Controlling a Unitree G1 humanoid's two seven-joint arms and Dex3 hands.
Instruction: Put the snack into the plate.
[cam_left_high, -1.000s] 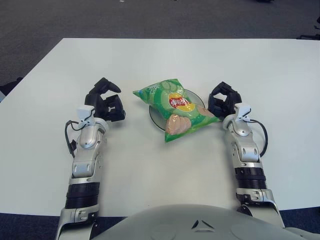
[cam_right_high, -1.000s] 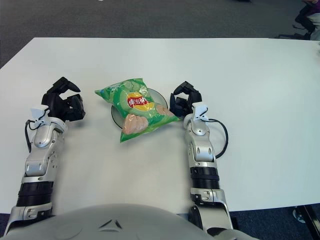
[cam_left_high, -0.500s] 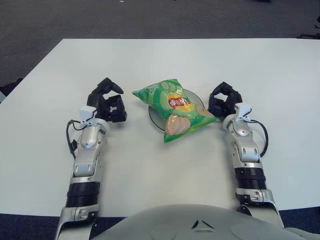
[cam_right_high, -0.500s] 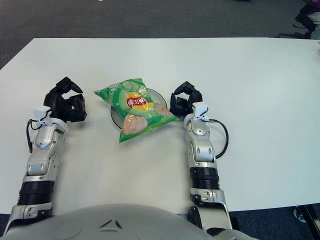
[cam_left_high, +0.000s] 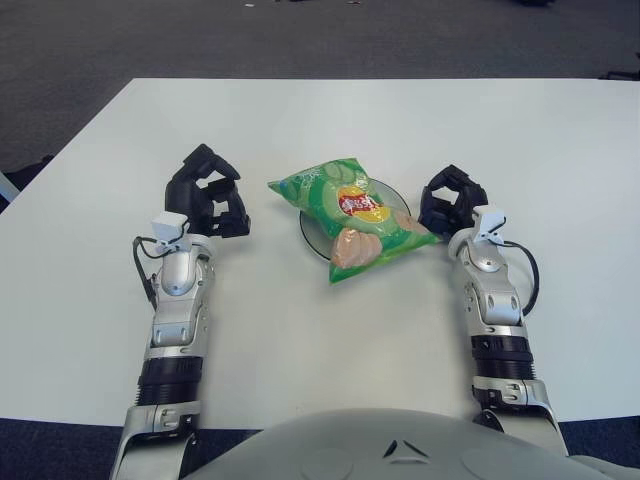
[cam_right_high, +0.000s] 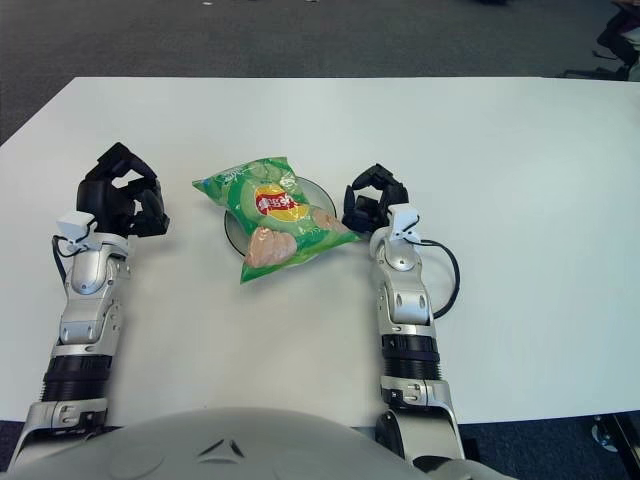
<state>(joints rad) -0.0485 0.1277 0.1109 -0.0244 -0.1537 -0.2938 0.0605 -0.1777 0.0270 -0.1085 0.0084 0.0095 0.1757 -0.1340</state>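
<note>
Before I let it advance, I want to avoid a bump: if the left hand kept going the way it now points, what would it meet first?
The left hand points up the table, left of the snack bag. That line looks free to the far edge.

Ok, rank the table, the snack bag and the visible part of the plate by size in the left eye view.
1. White table, largest by far.
2. Green snack bag.
3. Dark plate: only slivers show around the bag lying on it, so its full size stays unsure.
</note>
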